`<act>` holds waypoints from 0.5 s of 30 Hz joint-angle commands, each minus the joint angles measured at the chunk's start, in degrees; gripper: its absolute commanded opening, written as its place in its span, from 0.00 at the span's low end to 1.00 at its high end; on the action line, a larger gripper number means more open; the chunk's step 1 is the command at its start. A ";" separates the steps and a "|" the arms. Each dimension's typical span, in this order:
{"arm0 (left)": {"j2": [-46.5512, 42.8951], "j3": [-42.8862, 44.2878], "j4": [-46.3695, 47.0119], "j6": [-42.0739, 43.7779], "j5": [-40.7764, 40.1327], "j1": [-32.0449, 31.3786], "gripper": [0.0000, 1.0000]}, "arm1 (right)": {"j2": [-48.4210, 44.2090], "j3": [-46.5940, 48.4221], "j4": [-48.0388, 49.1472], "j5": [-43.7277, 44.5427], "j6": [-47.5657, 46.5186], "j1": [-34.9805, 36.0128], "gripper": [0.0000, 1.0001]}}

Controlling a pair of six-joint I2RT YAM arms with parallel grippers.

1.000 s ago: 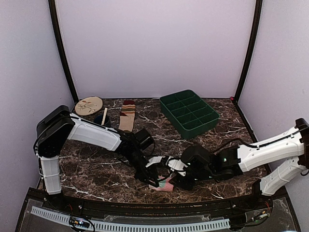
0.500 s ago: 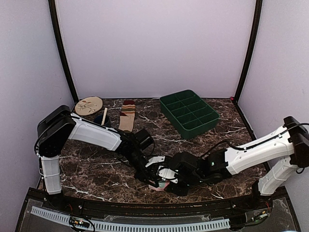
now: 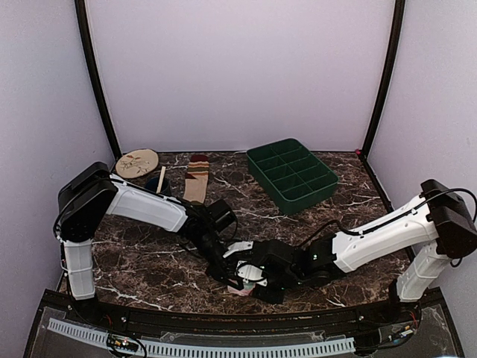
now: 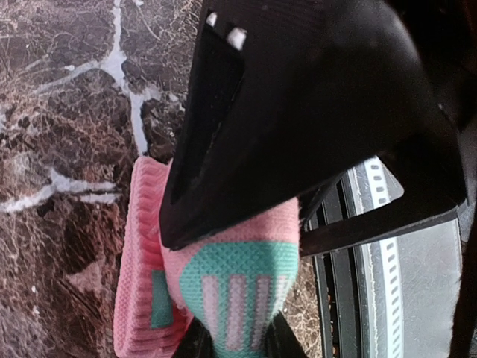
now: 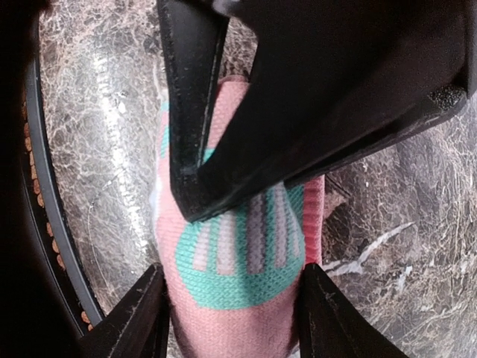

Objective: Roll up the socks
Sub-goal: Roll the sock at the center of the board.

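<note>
From above, the right arm now stretches farther across the table than a second ago. The right gripper (image 3: 250, 281) has slid in from the sock's right side until it sits over the pink sock (image 3: 239, 289), which lies near the front edge. Only a sliver of pink still shows, where more of it lay bare before. The left gripper (image 3: 229, 273) has hardly shifted and meets the right one over the same sock. The tan striped sock (image 3: 197, 177) lies flat at the back as before, beside the round plate (image 3: 137, 162) and well apart from the green tray (image 3: 292, 174).

In the left wrist view, the pink sock's teal patch with pale bars is pinched between the left fingertips (image 4: 196, 348) at the bottom edge. The right gripper's black body looms over the upper part of the sock.

In the right wrist view, the right fingers (image 5: 131, 324) are closed in on the pink sock. The sock fills the gap between them and meets both inner faces.
</note>
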 commanded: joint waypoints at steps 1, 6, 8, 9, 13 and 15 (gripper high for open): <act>3.00 -1.44 -6.43 0.58 -5.17 -0.08 0.00 | 2.65 0.01 1.24 -1.01 -1.70 0.49 0.54; 3.24 -1.31 -6.23 0.50 -2.68 0.13 0.00 | 3.87 -0.61 1.76 -1.11 -2.19 0.46 0.54; 3.36 -1.10 -6.23 0.43 -2.30 0.14 0.00 | 4.40 -0.85 2.16 -1.03 -2.23 0.47 0.54; 3.44 -0.97 -6.29 0.41 -2.16 0.14 0.00 | 4.71 -0.95 2.35 -1.03 -2.16 0.51 0.54; 3.65 -0.71 -6.34 0.28 -1.47 0.27 0.00 | 6.00 -0.88 2.62 -1.11 -1.81 0.51 0.51; 3.67 -0.73 -6.34 0.19 -1.33 0.32 0.00 | 6.24 -1.15 2.93 -0.95 -1.56 0.39 0.45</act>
